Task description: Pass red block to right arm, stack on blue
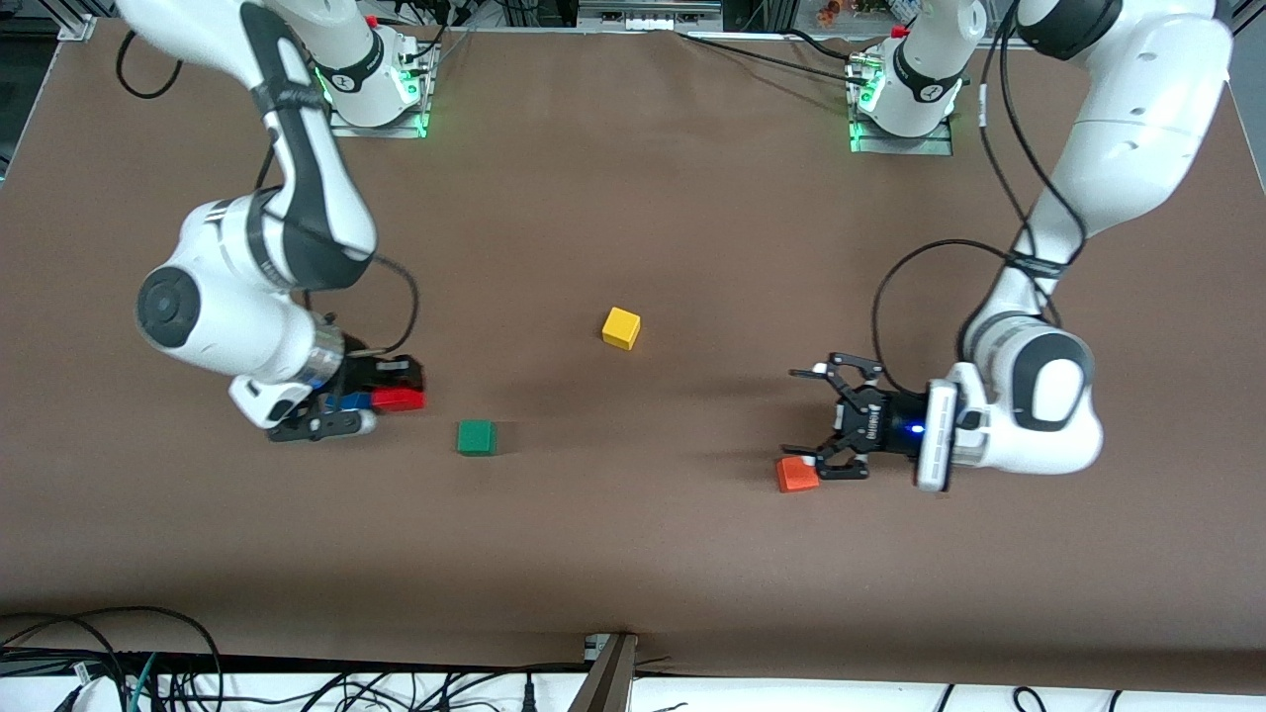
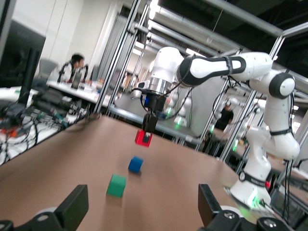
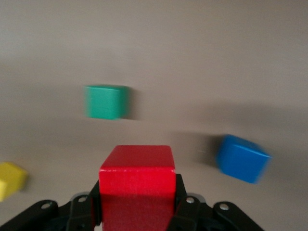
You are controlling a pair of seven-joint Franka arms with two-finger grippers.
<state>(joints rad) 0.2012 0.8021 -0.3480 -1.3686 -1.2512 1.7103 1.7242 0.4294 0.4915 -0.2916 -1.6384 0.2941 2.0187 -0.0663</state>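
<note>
Stacking step in hand, by the look of it, with the pass already done. At the right arm's (image 1: 297,198) end of the desk (image 1: 633,554): right end effector (image 2: 146,129) up in the air, shut tight on the red block (image 2: 143,138), slim black fingers pinching it on two sides. Hangs near the blue cube (image 2: 135,164) but not straight over it yet; seen off to one side in the right wrist view. Blue cube flat on the desk, nothing on top. Next move, most likely: slide across until the red block sits square above the blue one, come down slowly, set it level, then let go. Needs care, since both cubes look the same small size and a crooked drop could tip or push the blue one. Then a green cube (image 1: 476,436) close by, toward the middle, best not bumped. Then a yellow cube (image 1: 621,327) near the middle, farther from the front camera. Then an orange cube (image 1: 797,475), just beside one claw of the left end effector (image 1: 816,420). Spread wide and holding nothing, high over the desk, waiting. Brown, flat and dull all over, no shine. Black cables along the edge nearest the front camera. Around it a workshop room: metal frames, more tables, and people sitting at them.
</note>
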